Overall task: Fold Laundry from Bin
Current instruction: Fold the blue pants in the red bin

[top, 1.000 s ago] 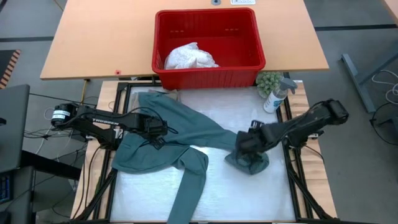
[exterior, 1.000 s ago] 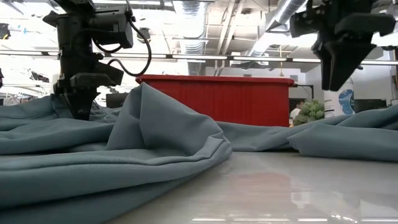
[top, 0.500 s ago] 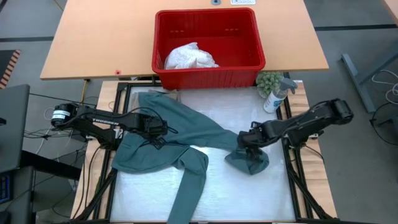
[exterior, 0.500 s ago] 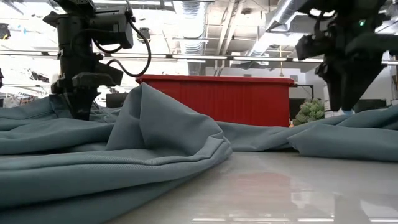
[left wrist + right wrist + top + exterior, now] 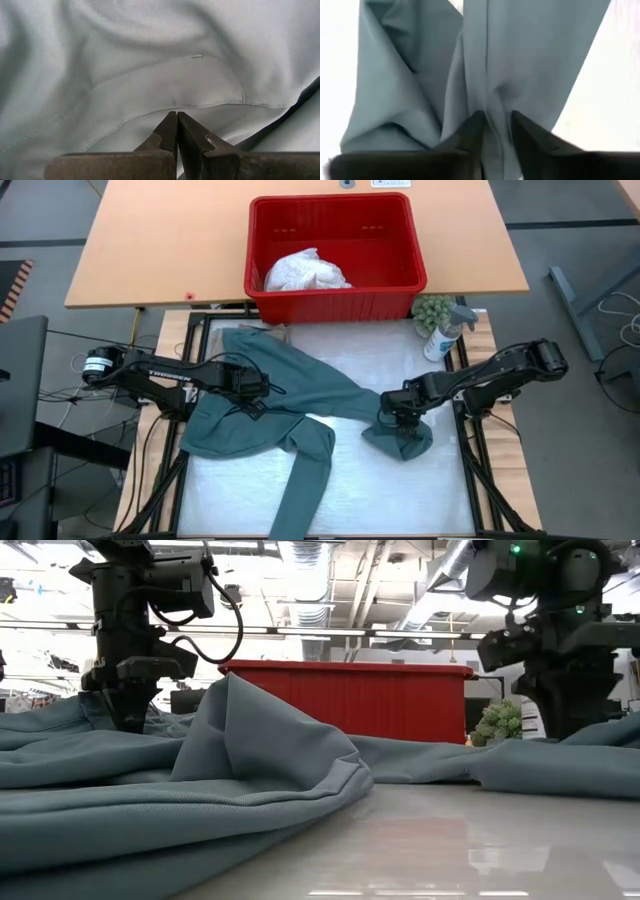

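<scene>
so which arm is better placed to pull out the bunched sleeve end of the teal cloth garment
Right. The right gripper sits on the bunched sleeve end, a fold between its fingers. The left gripper pins the teal cloth garment at its body.

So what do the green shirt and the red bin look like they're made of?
The shirt looks like soft matte woven cloth: it drapes in folds and shows stitched seams under the left pincer. The bin looks like hard, slightly glossy plastic, with rigid straight walls and a molded rim.
</scene>
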